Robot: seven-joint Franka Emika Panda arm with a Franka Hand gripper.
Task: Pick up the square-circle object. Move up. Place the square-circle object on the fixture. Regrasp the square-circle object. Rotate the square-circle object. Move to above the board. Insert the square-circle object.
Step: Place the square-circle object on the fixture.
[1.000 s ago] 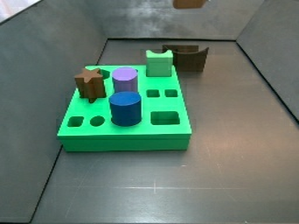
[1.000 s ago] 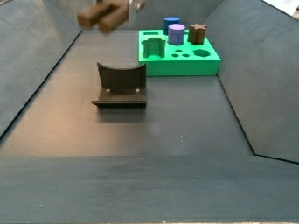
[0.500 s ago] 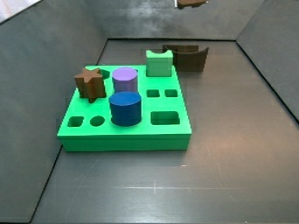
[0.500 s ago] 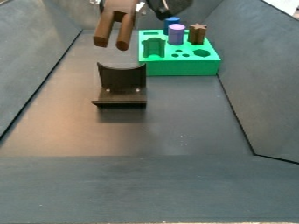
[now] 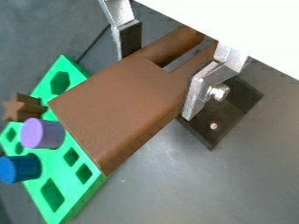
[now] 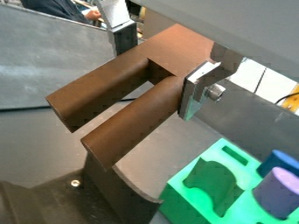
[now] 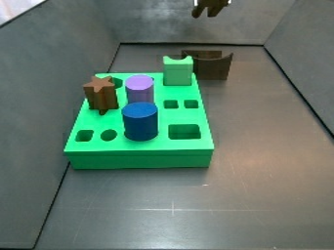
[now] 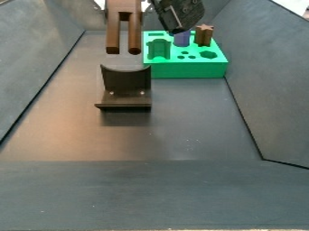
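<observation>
The square-circle object (image 8: 118, 32), a brown forked piece with two prongs, hangs upright just above the notch of the dark fixture (image 8: 123, 87). My gripper (image 5: 163, 57) is shut on its upper end, one silver finger on each side, as both wrist views show (image 6: 162, 61). In a side view the forked piece's lower end (image 7: 209, 8) shows at the top edge, above the fixture (image 7: 209, 64). The bright green board (image 7: 141, 129) lies flat on the floor, apart from the fixture, and also appears as the board (image 8: 187, 52) behind the fixture.
On the board stand a purple cylinder (image 7: 140, 90), a blue cylinder (image 7: 140, 121), a short brown star peg (image 7: 100, 91) and a pale green notched peg (image 7: 178, 69). Grey walls enclose the dark floor. The fixture's base plate (image 5: 229, 118) lies under the gripper.
The forked piece has swung from tilted at the upper left to upright and has come down over the fixture. The gripper stays shut on it.
</observation>
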